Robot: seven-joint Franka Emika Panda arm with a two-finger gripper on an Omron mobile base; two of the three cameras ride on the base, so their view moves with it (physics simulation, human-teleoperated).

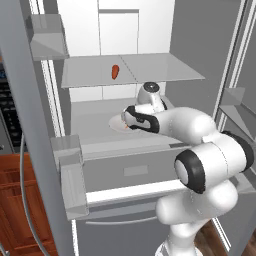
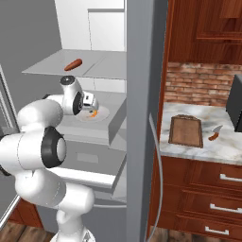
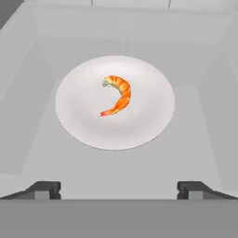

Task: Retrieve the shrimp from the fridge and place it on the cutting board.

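Shrimp [image 3: 118,95], one of them, lies curled on a single round white plate [image 3: 83,121] on the lower fridge [image 1: 165,30] shelf. In the hand view it sits slightly above the plate's middle, head end up and tail curling down to the left. In the right base view it shows as a small orange speck [image 2: 94,113] on the plate [image 2: 101,112], just under the hand.

One gripper [image 3: 119,188] hangs over the plate with nothing between its two dark fingertips [image 3: 45,189]. They stand wide apart at the bottom corners of the hand view, well clear of the shrimp and not touching the plate. From the left base view the hand [image 1: 131,116] reaches into the open fridge over the plate's [image 1: 116,123] near edge.

One straight red-orange oblong item [image 1: 115,71] rests on the upper shelf [image 1: 165,70], above and well apart from the plate. It also shows in the right base view [image 2: 73,64].

Outside the fridge, to the right of its open door [image 2: 142,94], one brown cutting board [image 2: 185,131] lies flat on the marble counter [image 2: 231,146]. Nothing is on it. One knife [image 2: 215,133] with a reddish handle lies just beside its right edge. A dark appliance [image 2: 235,101] stands at the far right of the counter. Wooden drawers [image 2: 208,184] run below.
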